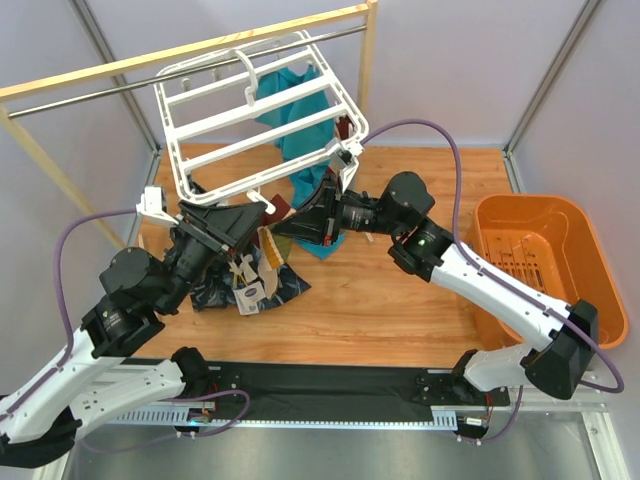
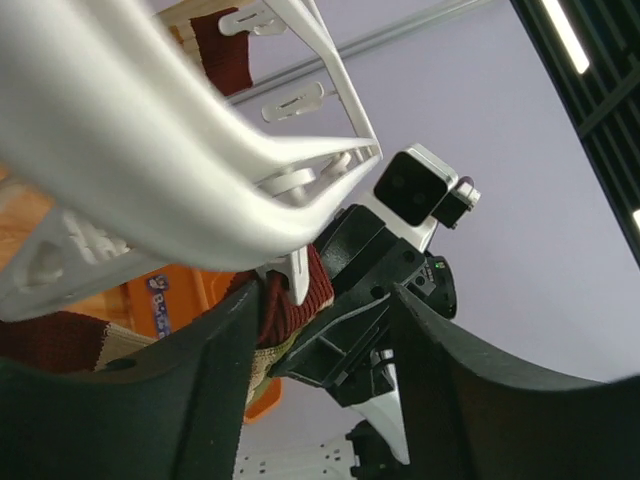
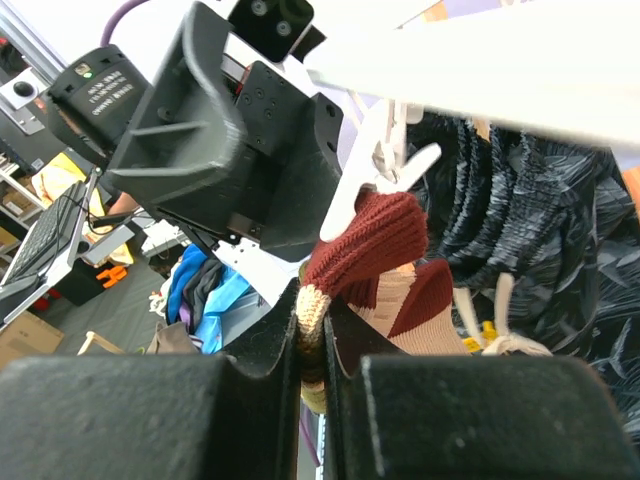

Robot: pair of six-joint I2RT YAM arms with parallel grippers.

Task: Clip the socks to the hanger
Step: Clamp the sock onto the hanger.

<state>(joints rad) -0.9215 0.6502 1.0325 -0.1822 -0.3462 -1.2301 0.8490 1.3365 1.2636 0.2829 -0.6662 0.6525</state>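
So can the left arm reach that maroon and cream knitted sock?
Probably yes: the open left end effector is beside the maroon and cream knitted sock, though the right end effector grips it.

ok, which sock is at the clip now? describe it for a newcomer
Start at the white hanger under the rail, then go to its near edge. The sock there sits at a white clip: ribbed maroon with a cream band, unlike the dark cloth behind.
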